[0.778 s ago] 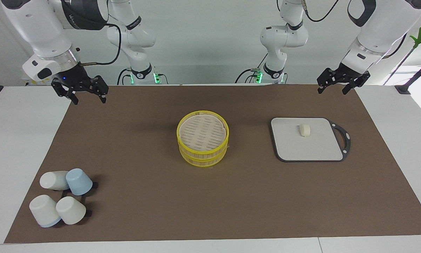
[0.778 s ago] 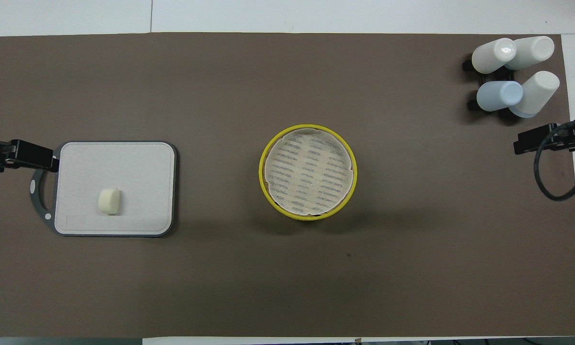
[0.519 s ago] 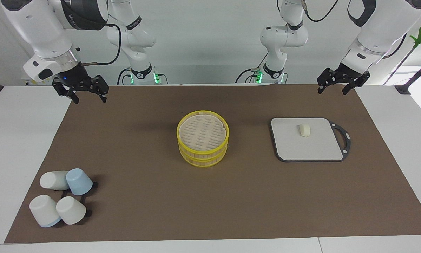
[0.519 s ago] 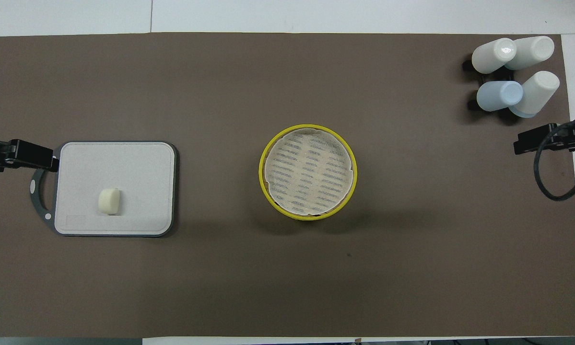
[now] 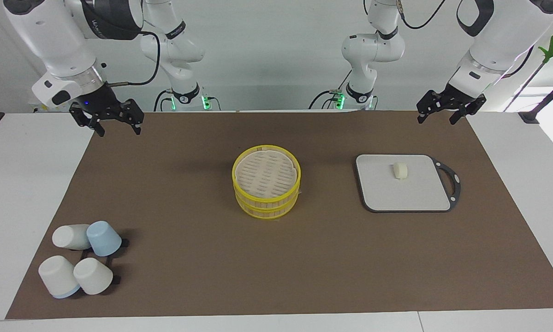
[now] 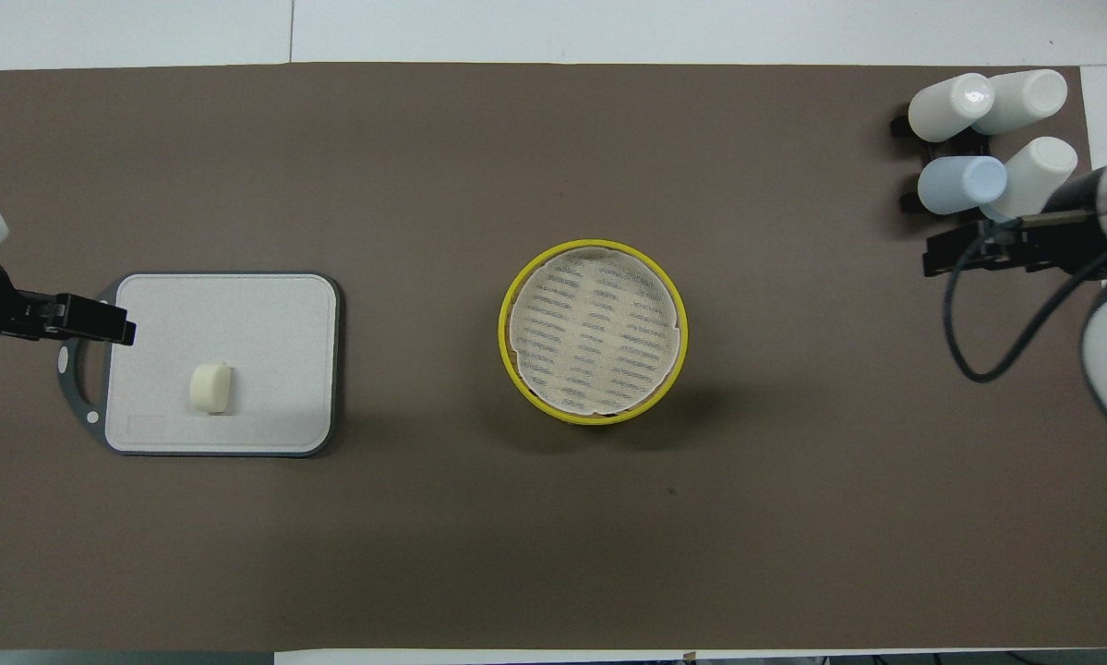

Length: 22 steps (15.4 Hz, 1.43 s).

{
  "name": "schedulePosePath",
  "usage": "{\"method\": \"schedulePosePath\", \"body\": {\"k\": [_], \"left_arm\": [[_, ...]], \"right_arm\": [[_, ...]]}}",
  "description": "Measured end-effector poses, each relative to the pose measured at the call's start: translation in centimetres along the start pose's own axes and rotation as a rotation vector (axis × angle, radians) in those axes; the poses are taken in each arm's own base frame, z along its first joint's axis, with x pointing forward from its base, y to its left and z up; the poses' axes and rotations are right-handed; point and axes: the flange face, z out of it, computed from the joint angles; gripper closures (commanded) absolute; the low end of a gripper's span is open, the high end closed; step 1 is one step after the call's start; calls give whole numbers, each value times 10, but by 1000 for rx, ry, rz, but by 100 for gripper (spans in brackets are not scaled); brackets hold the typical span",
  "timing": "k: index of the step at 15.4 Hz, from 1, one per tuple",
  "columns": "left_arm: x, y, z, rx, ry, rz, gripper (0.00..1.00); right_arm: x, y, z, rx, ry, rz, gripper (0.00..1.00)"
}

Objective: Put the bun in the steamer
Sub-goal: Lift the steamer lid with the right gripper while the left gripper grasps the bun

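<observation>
The bun (image 5: pixel 400 170) is a small cream lump lying on a grey board (image 5: pixel 407 196) toward the left arm's end of the table; it also shows in the overhead view (image 6: pixel 210 387). The steamer (image 5: pixel 266 182) stands mid-mat, yellow-rimmed, its slatted floor bare; it also shows in the overhead view (image 6: pixel 593 331). My left gripper (image 5: pixel 438 117) is open and empty, raised over the mat's edge nearest the robots, apart from the board; overhead it shows by the board's handle (image 6: pixel 91 319). My right gripper (image 5: pixel 117 130) is open and empty, raised over the mat's corner at the right arm's end.
Several white and blue cups (image 5: pixel 80 258) lie clustered on a black rack at the right arm's end, farthest from the robots; in the overhead view they (image 6: pixel 987 139) sit just past the right gripper (image 6: pixel 968 251). The board (image 6: pixel 239 314) has a dark handle loop.
Both grippers have come a little further in over the mat in the overhead view. The bun, board, steamer and cups have not moved.
</observation>
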Motion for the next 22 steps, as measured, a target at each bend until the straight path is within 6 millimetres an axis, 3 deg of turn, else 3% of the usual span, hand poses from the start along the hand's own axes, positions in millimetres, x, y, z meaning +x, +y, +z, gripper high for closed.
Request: {"method": "schedulePosePath", "body": {"k": [2,5,7,9,13,16,17,19,20,21,22], "left_arm": [[-13,-12,58,-2,0,40,0],[-28,-12,138,7,20,61,0],[-35,-7,173,12,24,69,0],[-36,-4,195,18,28,77,0],[-29,-4,214,25,37,83,0],[-29,-5,221,31,57,81,0],[-30,-5,224,33,64,80,7],[-31,-5,228,34,67,81,41],[-31,-5,228,34,66,81,48],[-31,-5,229,34,66,81,48],[-31,-5,229,34,66,81,51]], "right_arm": [[6,-81,30,15,10,38,0],[2,-202,82,22,20,95,1],[-2,-257,105,4,30,99,1],[-6,-295,121,-10,34,103,1],[-15,-345,157,-28,45,153,1],[-20,-365,174,-15,50,186,1],[-24,-372,180,-18,44,193,1],[-30,-386,193,-13,51,194,3],[-30,-388,196,-12,59,193,8],[-29,-388,199,-12,62,193,27],[-28,-386,199,-14,64,196,59]]}}
